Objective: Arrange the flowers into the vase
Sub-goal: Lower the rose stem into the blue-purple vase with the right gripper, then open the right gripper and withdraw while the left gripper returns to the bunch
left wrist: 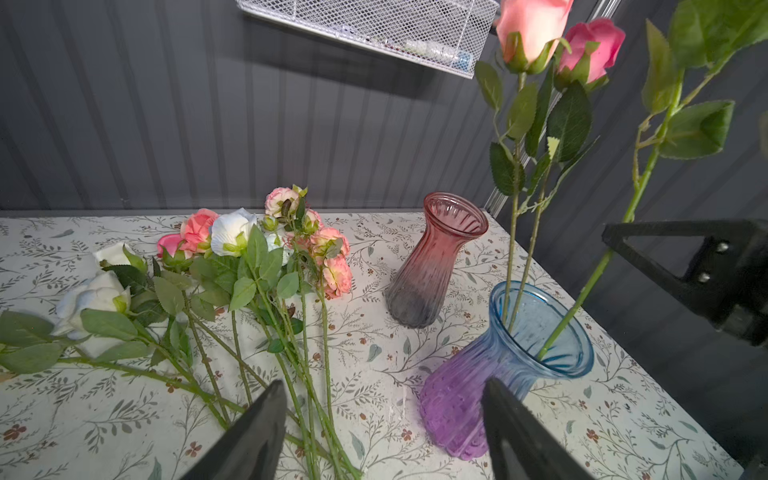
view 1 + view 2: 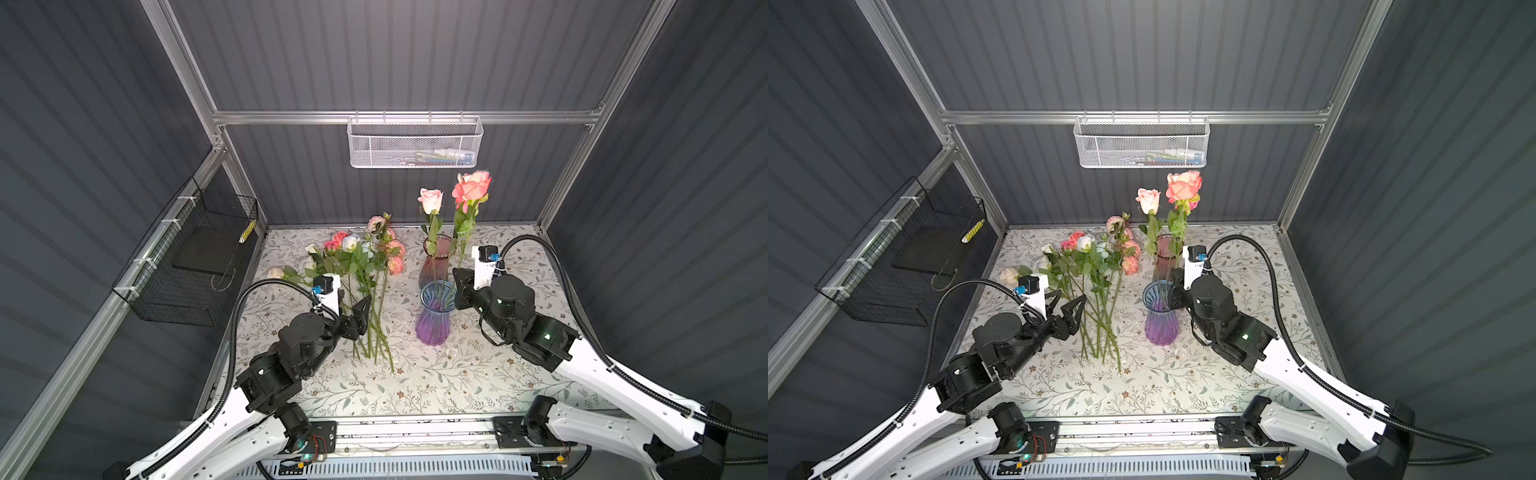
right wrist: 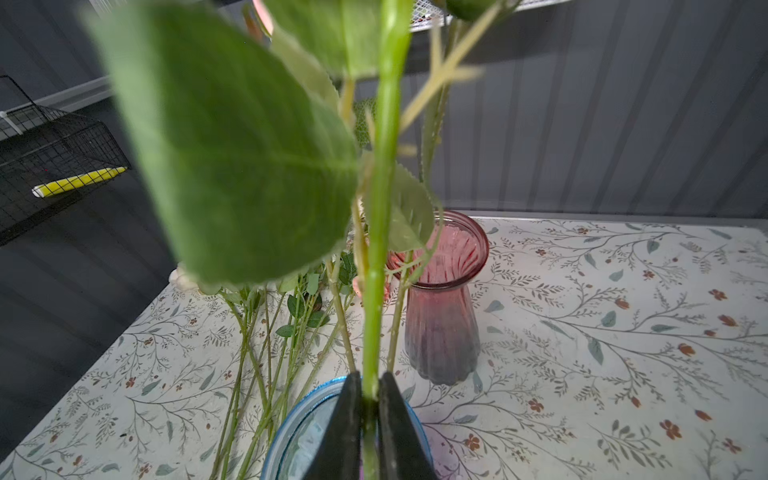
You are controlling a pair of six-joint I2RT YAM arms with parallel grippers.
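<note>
Flowers (image 2: pixel 357 266): most lie in a loose heap on the bench (image 2: pixel 478 382), left of the vase (image 2: pixel 434 316). Their blooms, in pink, coral and white, point toward the back wall and the bare stem ends toward the front edge, with several stems crossing. The vase, blue at the mouth and purple below, stands upright near the bench's middle.

Three flowers stand in it. A pale pink rose (image 2: pixel 431 199) and a deeper pink bud (image 1: pixel 594 45) rise from it free of any grip. The third is a coral rose (image 2: pixel 471 189), and the left wrist view shows its foot inside the vase mouth.

Your right claw (image 3: pixel 370 399) is closed on that rose's green stem (image 3: pixel 380 249) just above the rim. Both jaws press against the stem with no visible gap.

Your left claw (image 2: pixel 1067 301) hangs high above the bench, well clear of the heap, jaws spread wide with nothing gripped.

A red vase (image 2: pixel 435 259) stands upright just behind the blue one, apart from it. A white mesh basket (image 2: pixel 415 143) hangs on the rear rail. A black wire basket (image 2: pixel 195 266) is fixed to the left wall, with a yellow striped item (image 3: pixel 79 183) inside
</note>
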